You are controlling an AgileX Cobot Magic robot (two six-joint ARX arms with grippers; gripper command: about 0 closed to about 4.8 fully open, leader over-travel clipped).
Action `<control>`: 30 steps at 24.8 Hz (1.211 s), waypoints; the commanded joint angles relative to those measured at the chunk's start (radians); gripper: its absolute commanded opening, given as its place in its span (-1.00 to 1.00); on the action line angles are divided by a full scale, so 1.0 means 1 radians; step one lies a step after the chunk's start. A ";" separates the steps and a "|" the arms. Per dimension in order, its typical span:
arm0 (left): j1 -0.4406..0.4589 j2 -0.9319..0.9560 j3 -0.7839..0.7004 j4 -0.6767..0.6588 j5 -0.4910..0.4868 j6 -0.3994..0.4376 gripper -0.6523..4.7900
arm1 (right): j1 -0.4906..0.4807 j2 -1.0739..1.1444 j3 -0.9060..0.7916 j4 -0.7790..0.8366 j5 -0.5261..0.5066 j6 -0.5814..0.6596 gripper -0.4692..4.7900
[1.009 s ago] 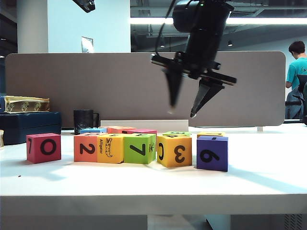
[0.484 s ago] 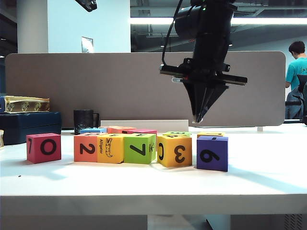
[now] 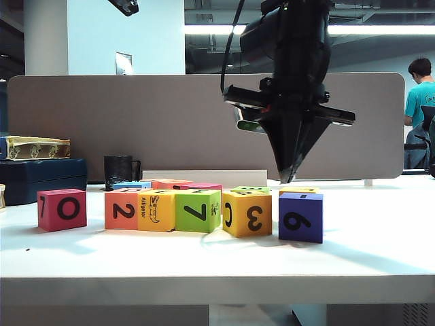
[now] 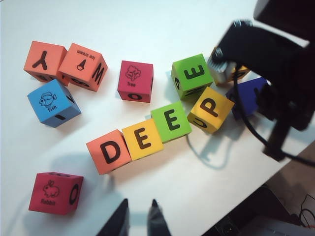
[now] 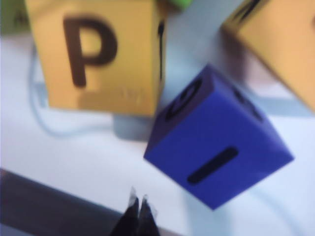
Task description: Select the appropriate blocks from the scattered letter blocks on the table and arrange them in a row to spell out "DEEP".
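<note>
While the right gripper (image 3: pixel 287 178) hangs above the white table (image 3: pixel 367 251) with its jaws pressed together and empty, the four chosen blocks sit in a row at about its seven o'clock in the exterior view. The orange D block (image 4: pixel 109 151), yellow E block (image 4: pixel 142 140) and green E block (image 4: pixel 171 121) touch side to side; the yellow-orange P block (image 4: pixel 210 109) lies just beside them, turned askew. The purple block (image 3: pixel 300 217) rests almost directly below the right gripper's tips. The left gripper (image 4: pixel 139 216) hovers apart from the row, jaws nearly closed, holding nothing.
</note>
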 commanded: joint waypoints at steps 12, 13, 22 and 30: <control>-0.001 -0.006 0.003 0.030 0.003 0.005 -0.58 | 0.025 -0.001 -0.090 0.003 0.005 -0.019 -0.83; -0.001 -0.006 0.003 0.029 0.004 0.005 -0.58 | 0.025 -0.001 -0.109 0.026 0.033 -0.023 -0.83; -0.001 -0.006 0.003 0.027 0.004 0.005 -0.58 | 0.022 -0.001 -0.158 0.209 0.193 -0.023 -0.83; -0.001 -0.007 0.003 -0.010 0.003 0.027 -0.58 | -0.013 0.027 -0.158 0.319 0.288 -0.031 -0.83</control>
